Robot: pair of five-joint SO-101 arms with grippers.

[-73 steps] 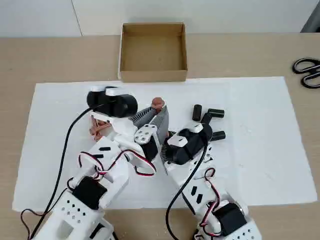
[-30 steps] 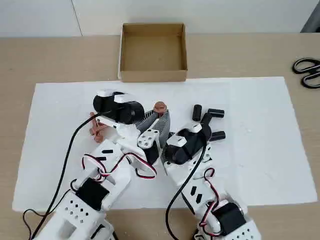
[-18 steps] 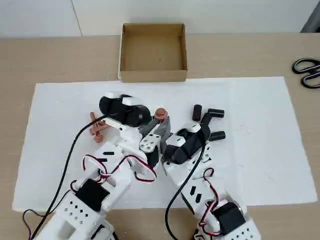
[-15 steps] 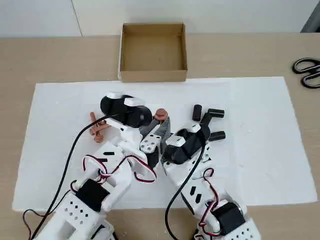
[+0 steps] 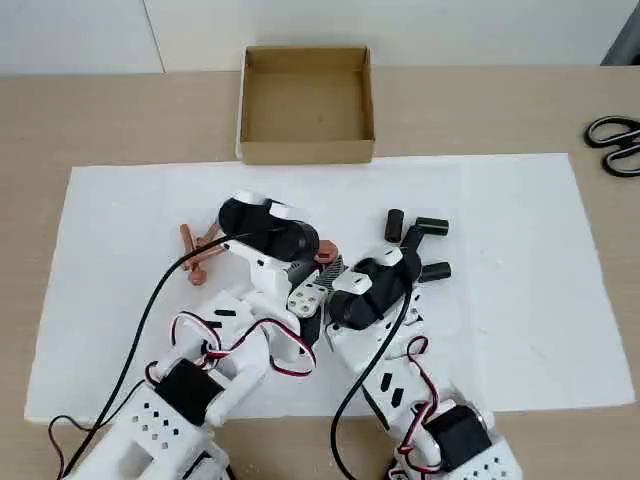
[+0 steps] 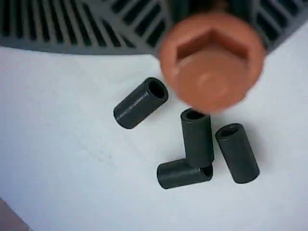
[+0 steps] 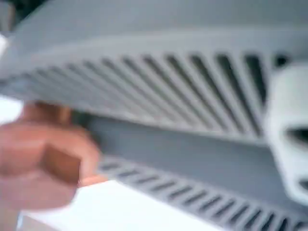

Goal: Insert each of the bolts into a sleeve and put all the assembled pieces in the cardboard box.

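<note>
The cardboard box stands open at the far side of the table. Its near wall meets the edge of the white paper sheet. I log all places below from the box.

I find the left gripper well short of the box on the arms' side, roughly in line with its middle. Its fingers are narrow, clamped on one orange-brown bolt. In the left wrist view the hex head faces the camera, in front of the grey ribbed fingers.

The right gripper sits just beside the left one, to its right. Wide or narrow: I cannot tell.

Four black sleeves lie loose on the sheet past the box's near right corner, three bunched close and one a little off.

A few loose bolts lie in a small heap on the sheet, off the box's near left corner and well apart from the sleeves.

The scissors lie on bare table, far to the right of the box.
</note>
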